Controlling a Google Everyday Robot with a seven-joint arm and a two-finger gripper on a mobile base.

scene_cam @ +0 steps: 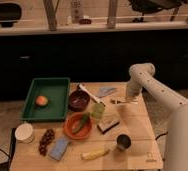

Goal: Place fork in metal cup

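Note:
The fork [120, 101] is a thin silvery piece lying flat on the wooden table [137, 127], near its far right edge. My gripper [129, 96] comes down from the white arm on the right and sits right at the fork's right end. Whether it touches the fork does not show. The metal cup [123, 142], small and dark inside, stands near the table's front right, well below the fork.
A green tray [31, 111] with an orange fruit [42, 100] sits at the left. Mid-table are a dark bowl [79, 100], a white-handled utensil [89, 93], an orange bowl [78, 126], a green packet [98, 110] and a dark bar [107, 124]. A white paper cup [24, 132], grapes [47, 140], a blue sponge [60, 148] and a banana [95, 154] line the front.

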